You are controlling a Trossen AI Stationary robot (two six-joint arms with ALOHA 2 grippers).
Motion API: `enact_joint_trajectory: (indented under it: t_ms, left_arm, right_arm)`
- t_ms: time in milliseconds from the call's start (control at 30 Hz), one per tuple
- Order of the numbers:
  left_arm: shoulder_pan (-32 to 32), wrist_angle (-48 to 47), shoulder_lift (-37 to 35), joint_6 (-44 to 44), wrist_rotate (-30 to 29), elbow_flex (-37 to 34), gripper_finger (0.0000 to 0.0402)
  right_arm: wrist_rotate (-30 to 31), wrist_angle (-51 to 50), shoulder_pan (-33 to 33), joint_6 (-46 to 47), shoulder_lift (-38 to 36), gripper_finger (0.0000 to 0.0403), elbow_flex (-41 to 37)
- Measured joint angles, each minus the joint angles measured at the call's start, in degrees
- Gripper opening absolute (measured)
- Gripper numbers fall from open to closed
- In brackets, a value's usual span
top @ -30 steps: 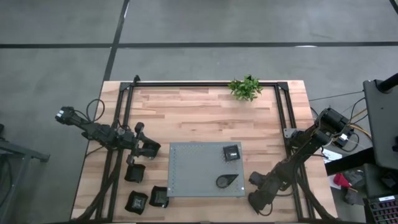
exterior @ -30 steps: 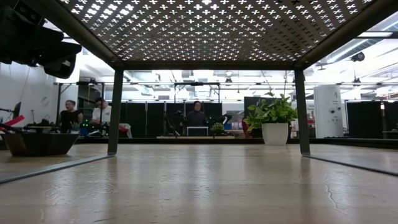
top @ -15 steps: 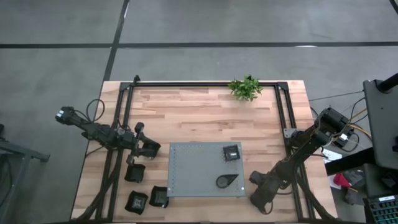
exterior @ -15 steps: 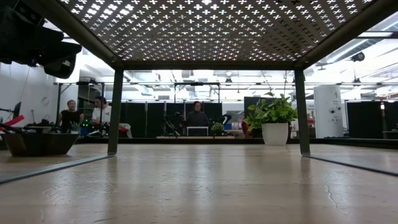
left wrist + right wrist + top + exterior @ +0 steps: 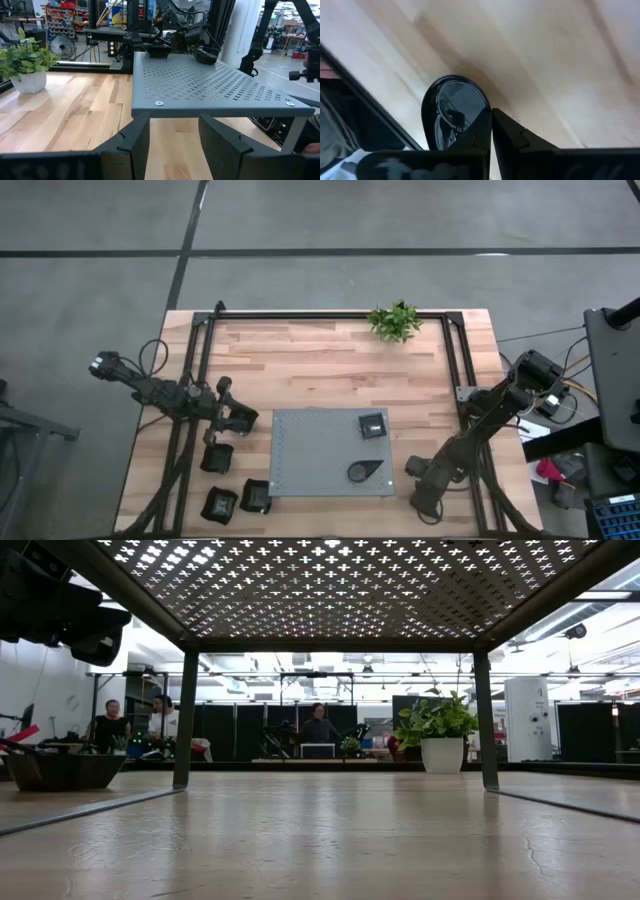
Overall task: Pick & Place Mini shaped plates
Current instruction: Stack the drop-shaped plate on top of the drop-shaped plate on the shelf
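Two black mini plates sit on the raised grey perforated platform [image 5: 310, 455]: a small square one [image 5: 371, 426] and a teardrop one [image 5: 365, 471]. Four more rest on the wood left of it [image 5: 216, 458], [image 5: 220, 503], [image 5: 256, 495]. My left gripper [image 5: 243, 420] hovers open at the platform's left edge, its own view showing the fingers [image 5: 175, 142] facing the platform [image 5: 200, 82]. My right gripper [image 5: 425, 502] is near the table's near right corner, shut on a glossy black teardrop plate [image 5: 451, 115]. My right gripper pinches the glossy teardrop plate by its rim [image 5: 485, 107] between the two fingers [image 5: 515, 137]. The plate stands out to one side of the fingers, above the wood, with a shadow on the boards behind it. The high view does not show the hold.
A small green plant [image 5: 395, 321] stands at the far edge. A black frame [image 5: 330, 315] runs around the tabletop, with rails down both sides. In the low view the platform's legs [image 5: 184, 720] and a dark dish [image 5: 60, 770] show; people are in the room beyond.
My right gripper has shifted a little toward the table's right edge, closing. The left arm and the plates have kept still.
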Motion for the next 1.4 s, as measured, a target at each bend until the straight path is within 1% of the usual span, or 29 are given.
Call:
enact_joint_trajectory:
  t_ms: [100, 167, 333, 500, 600, 767, 933, 1133, 1167, 1267, 1333, 1400]
  left_arm:
    - [0.0, 0.0, 0.0, 0.0, 0.0, 0.0, 0.0163]
    - [0.0, 0.0, 0.0, 0.0, 0.0, 0.0, 0.0163]
    - [0.0, 0.0, 0.0, 0.0, 0.0, 0.0, 0.0163]
    - [0.0, 0.0, 0.0, 0.0, 0.0, 0.0, 0.0163]
    - [0.0, 0.0, 0.0, 0.0, 0.0, 0.0, 0.0163]
    - [0.0, 0.0, 0.0, 0.0, 0.0, 0.0, 0.0163]
    - [0.0, 0.0, 0.0, 0.0, 0.0, 0.0, 0.0163]
    - [0.0, 0.0, 0.0, 0.0, 0.0, 0.0, 0.0163]
    - [0.0, 0.0, 0.0, 0.0, 0.0, 0.0, 0.0163]
    - [0.0, 0.0, 0.0, 0.0, 0.0, 0.0, 0.0163]
    - [0.0, 0.0, 0.0, 0.0, 0.0, 0.0, 0.0163]
    - [0.0, 0.0, 0.0, 0.0, 0.0, 0.0, 0.0163]
  right_arm:
    - [-1.1, -4.2, -0.2, 0.9, -2.2, 0.0008, 0.0]
    - [-1.1, -6.2, -0.2, -0.6, -4.3, 0.0008, 0.0]
    - [-1.2, -10.2, -0.2, -11.4, -10.4, 0.0008, 0.0]
    - [-1.2, -11.7, -2.0, -15.0, -17.0, 0.0008, 0.0]
    - [0.5, -11.6, -3.3, -17.2, -20.6, 0.0008, 0.1]
    - [0.8, -11.5, -5.0, -21.4, -24.7, 0.0008, 0.1]
    - [1.0, -9.4, -7.3, -25.2, -27.2, 0.0008, 0.1]
    - [1.0, 0.0, -10.0, -32.5, -28.4, 0.0008, 0.3]
    - [1.0, 0.0, -10.3, -34.3, -28.4, 0.0008, 1.1]
    - [1.9, -2.3, -10.9, -39.5, -27.8, 0.0008, 5.1]
    - [4.3, -6.6, -11.0, -43.6, -27.5, 0.0008, 8.8]
    - [8.2, -11.6, -11.0, -47.9, -26.8, 0.0008, 13.1]
